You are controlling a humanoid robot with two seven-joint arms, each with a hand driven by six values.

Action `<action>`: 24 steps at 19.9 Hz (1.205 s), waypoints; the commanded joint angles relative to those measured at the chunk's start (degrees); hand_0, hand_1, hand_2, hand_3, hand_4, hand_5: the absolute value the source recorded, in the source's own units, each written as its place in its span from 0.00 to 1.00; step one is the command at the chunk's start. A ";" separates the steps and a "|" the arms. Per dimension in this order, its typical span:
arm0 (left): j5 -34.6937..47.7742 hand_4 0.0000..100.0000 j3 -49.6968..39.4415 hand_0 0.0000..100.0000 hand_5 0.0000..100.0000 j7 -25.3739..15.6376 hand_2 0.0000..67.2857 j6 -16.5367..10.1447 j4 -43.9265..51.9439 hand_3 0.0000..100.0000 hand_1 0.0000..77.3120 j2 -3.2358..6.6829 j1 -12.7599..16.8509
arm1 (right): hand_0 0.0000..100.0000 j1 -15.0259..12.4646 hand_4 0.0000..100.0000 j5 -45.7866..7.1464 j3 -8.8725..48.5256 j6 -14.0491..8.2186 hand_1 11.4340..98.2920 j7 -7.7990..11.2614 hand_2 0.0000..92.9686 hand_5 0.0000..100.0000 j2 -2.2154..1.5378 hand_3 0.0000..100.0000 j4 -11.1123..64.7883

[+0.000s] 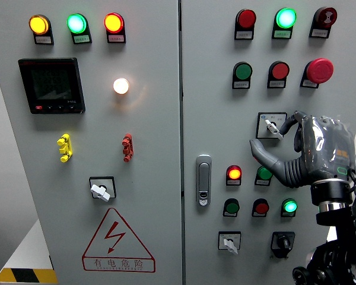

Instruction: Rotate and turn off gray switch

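Right hand (296, 139), dark grey with ribbed fingers, is rising from the lower right corner on a black arm and silver wrist ring. It is sitting in front of the right-hand cabinet door (338, 178), palm side turned left. The index fingertip (286, 124) is touching or just meeting the right side of the gray switch (271, 126); contact is hard to confirm. The thumb (262, 152) is stretching out below the switch, apart from it. Fingers are partly spread, not closed around the knob, holding nothing.

The gray switch is sitting on a square plate in the middle of the right door, under the row holding a green button (243, 72), a red button (279, 70) and a red mushroom stop button (320, 70). Its white lever is pointing down and to the right.

Below the hand, a lit red-orange lamp (234, 173) is glowing, and a green lamp (289, 206) is glowing lower down. A second selector (229, 242) and a black knob (283, 241) are sitting near the bottom edge. A metal door latch (203, 180) is standing just right of the seam.

On the left door, a digital meter (51, 85), a glowing white lamp (121, 86), a yellow handle (64, 148), a red handle (127, 147), another selector (101, 190) and a red triangular warning sign (118, 242) are showing. Left arm is not showing.
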 commanded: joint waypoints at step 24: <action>0.00 0.12 0.00 0.00 0.13 0.03 0.15 0.02 0.00 0.21 0.00 0.04 0.00 | 0.46 1.60 1.00 -2.54 0.08 0.10 0.27 0.17 0.74 1.00 0.01 1.00 -1.53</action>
